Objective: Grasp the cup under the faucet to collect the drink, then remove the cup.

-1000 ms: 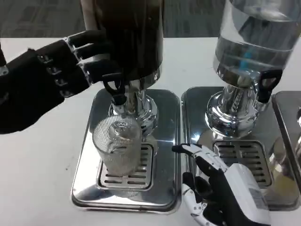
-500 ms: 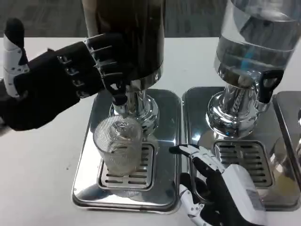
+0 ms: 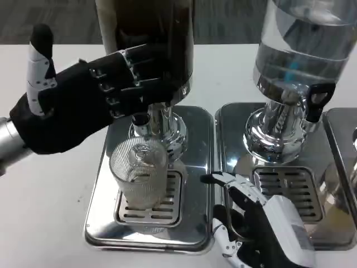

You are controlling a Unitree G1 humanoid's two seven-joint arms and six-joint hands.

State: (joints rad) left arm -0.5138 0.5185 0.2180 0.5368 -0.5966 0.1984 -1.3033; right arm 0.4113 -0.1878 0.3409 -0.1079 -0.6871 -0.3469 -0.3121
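A clear ribbed cup [image 3: 139, 170] stands upright on the grate of the steel drip tray [image 3: 195, 167], directly below the spout [image 3: 140, 123] of the dark drink dispenser [image 3: 162, 33]. The cup looks clear, with no dark liquid visible in it. My left hand [image 3: 95, 100] reaches in from the left. Its fingers lie stretched across the front of the dispenser where the tap lever sits, hiding the lever, and its thumb points up. My right hand [image 3: 262, 229] rests low at the front, to the right of the cup, fingers spread and apart from it.
A second dispenser [image 3: 301, 50] holding clear water stands to the right, with a black tap [image 3: 315, 100] and its own steel tray [image 3: 234, 139]. A third tray edge [image 3: 343, 145] shows at the far right. White table lies to the left of the trays.
My left hand has moved right, from beside the dispenser to over its tap lever, which is now covered. The right hand and the cup have stayed put.
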